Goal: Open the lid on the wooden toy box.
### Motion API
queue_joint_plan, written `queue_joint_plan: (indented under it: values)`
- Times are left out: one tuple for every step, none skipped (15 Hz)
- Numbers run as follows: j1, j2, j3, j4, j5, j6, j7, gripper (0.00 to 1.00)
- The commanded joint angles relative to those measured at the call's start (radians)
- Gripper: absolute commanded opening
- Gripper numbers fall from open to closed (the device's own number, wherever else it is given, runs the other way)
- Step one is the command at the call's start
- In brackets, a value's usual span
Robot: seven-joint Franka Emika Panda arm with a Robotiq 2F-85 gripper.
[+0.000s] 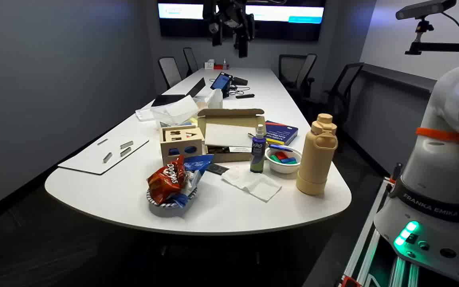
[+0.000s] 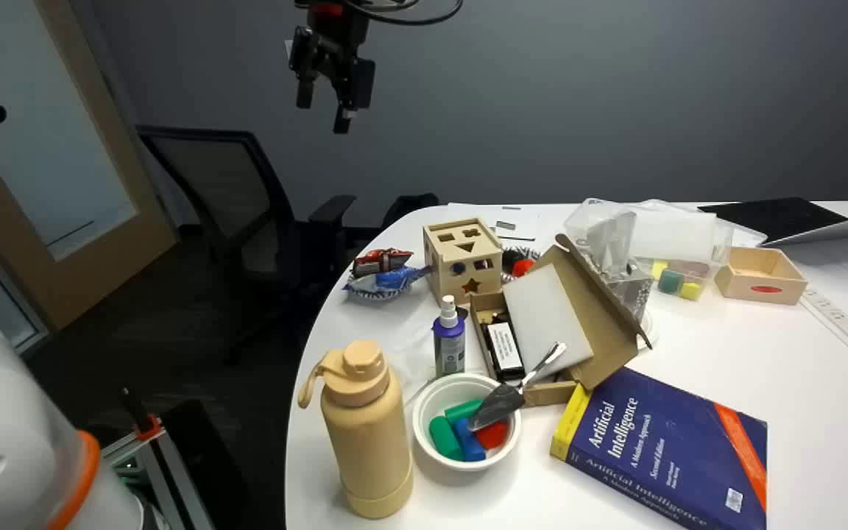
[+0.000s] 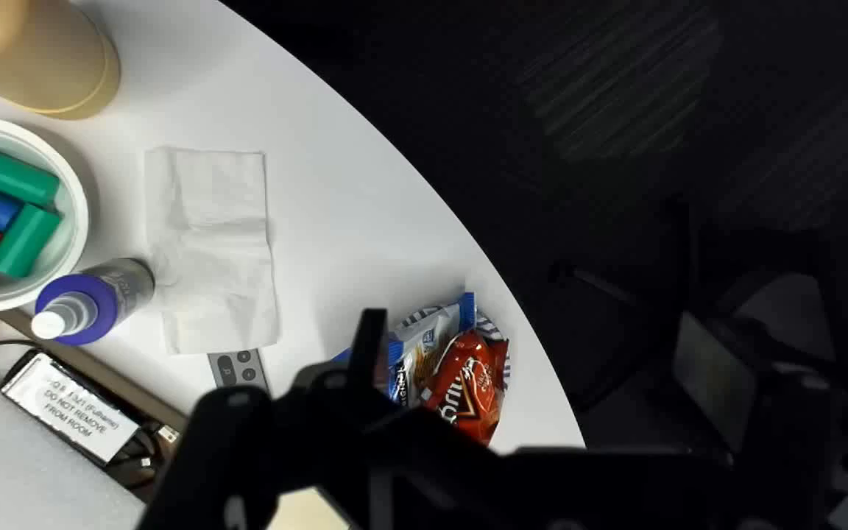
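Observation:
The wooden toy box [image 1: 182, 144] is a small light-wood cube with shaped holes, standing on the table beside the snack basket. It also shows in an exterior view [image 2: 466, 265]. Its lid [image 1: 181, 134], a square panel with shaped cut-outs, lies flat on top and looks closed; it shows too in an exterior view [image 2: 461, 234]. In the wrist view only a pale corner of the box [image 3: 306, 511] shows at the bottom edge, the rest hidden by the gripper. My gripper [image 1: 229, 44] is open and empty, high above the table, and apart from the box in both exterior views [image 2: 324, 109].
A basket of snack bags [image 3: 461, 390] stands beside the box. An open cardboard box [image 1: 233, 157], spray bottle [image 1: 257, 153], white bowl of coloured blocks [image 2: 431, 449], tall tan bottle [image 1: 316, 159] and book [image 2: 667, 442] stand around. The curved table edge is near the basket.

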Motion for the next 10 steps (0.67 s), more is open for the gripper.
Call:
queue_joint_plan:
  values:
    - [-0.016, 0.000, 0.014, 0.002, 0.002, -0.003, -0.002, 1.00]
    - [-0.016, 0.000, 0.014, 0.002, 0.002, -0.003, -0.002, 1.00]
    - [-0.016, 0.000, 0.014, 0.002, 0.002, -0.003, -0.002, 1.00]
    - [-0.016, 0.000, 0.014, 0.002, 0.002, -0.002, -0.002, 1.00]
    - [-0.016, 0.039, 0.015, 0.027, -0.013, 0.002, -0.015, 1.00]
    - [-0.011, 0.096, 0.017, 0.062, -0.027, 0.003, -0.061, 1.00]
    - [-0.003, 0.143, 0.018, 0.092, -0.034, -0.013, -0.120, 1.00]
    - [0.004, 0.192, 0.023, 0.117, -0.031, -0.004, -0.176, 1.00]
    - [0.008, 0.245, 0.032, 0.145, -0.032, 0.013, -0.219, 1.00]
    - [0.011, 0.297, 0.040, 0.176, -0.038, 0.020, -0.262, 1.00]
